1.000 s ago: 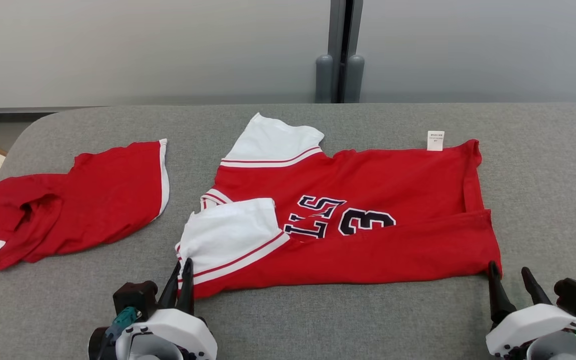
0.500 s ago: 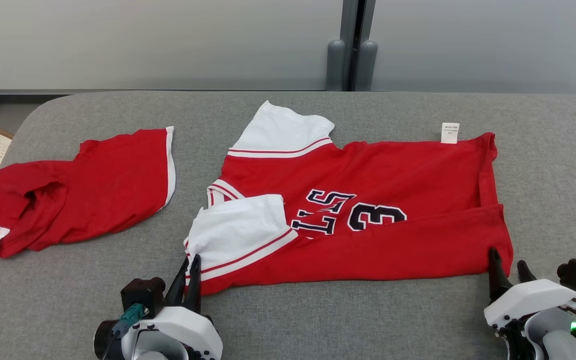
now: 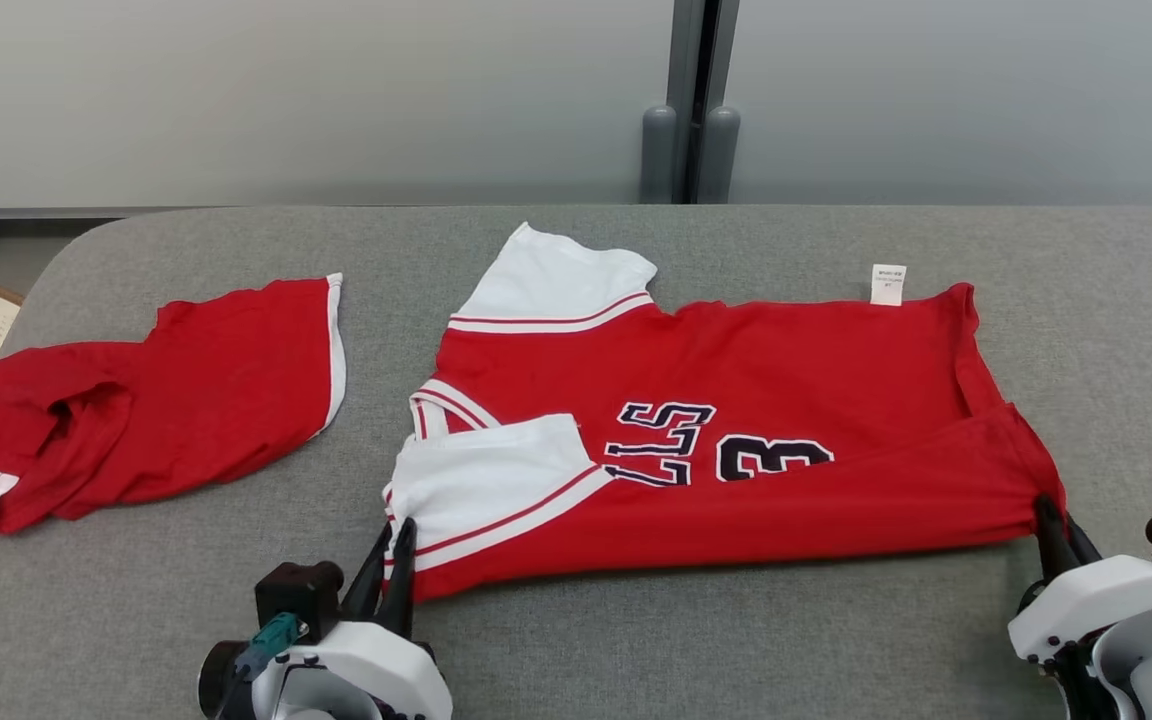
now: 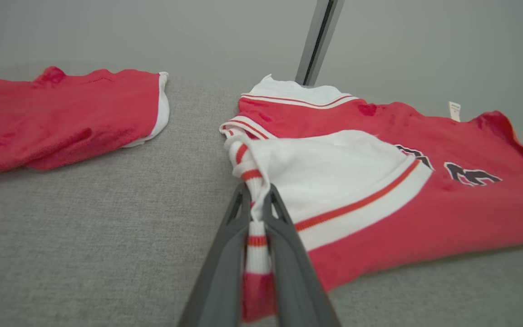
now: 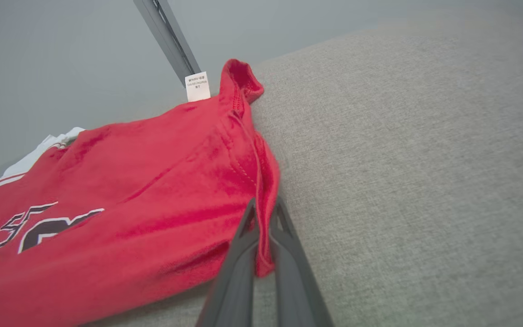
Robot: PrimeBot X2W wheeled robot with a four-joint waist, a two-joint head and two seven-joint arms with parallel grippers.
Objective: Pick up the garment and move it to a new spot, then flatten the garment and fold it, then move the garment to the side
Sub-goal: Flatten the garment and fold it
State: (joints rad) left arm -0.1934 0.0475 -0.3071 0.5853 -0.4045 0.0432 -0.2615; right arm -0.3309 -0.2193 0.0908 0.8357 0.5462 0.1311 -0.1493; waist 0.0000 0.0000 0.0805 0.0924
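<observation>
Fold step is proceeding: shirt (image 3: 736, 400) is lying mid-table (image 3: 636, 650); left gripper (image 3: 394, 532) is pinching its cuff (image 4: 249, 170), right gripper (image 3: 1054, 512) its hem corner (image 5: 266, 181), fingers closed on cloth. Next is likely calling for letting go of both ends

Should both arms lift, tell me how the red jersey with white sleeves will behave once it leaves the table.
Probably floppy: the jersey bunches where the left gripper pinches its sleeve cuff. With the right gripper shut on the hem corner, the middle will likely sag between them. It looks thin, so probably light.
</observation>
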